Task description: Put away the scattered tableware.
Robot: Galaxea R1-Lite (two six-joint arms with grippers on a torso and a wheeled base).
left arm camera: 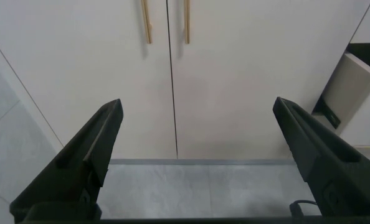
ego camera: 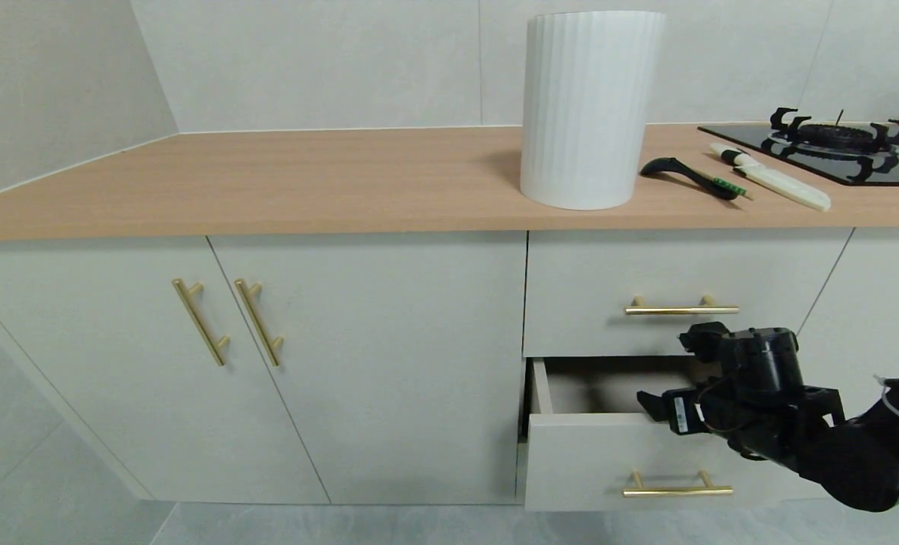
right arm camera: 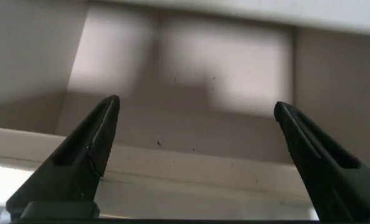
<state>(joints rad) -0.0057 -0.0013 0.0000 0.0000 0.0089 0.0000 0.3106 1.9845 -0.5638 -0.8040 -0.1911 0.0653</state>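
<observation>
Right gripper (ego camera: 669, 371) is spread wide and empty over the pulled-out lower white drawer (ego camera: 593, 454), hiding part of the inside. Left gripper (left arm camera: 197, 137) is spread and empty too. Black-handled utensil (ego camera: 688, 175) and white sheathed knife (ego camera: 779, 184) lie on the wooden countertop (ego camera: 306, 182) by the white ribbed cylinder (ego camera: 589, 106).

**Both grippers held wide open**

The right arm (ego camera: 858, 454) is extended forward and low, its black forearm brought in from the right side. The right gripper (ego camera: 669, 367) is held with its fingers side by side, and they are spread wide. The left gripper (left arm camera: 197, 112) is held low and pointed forward and slightly down, and its fingers (left arm camera: 88, 149) are likewise set far apart.
</observation>
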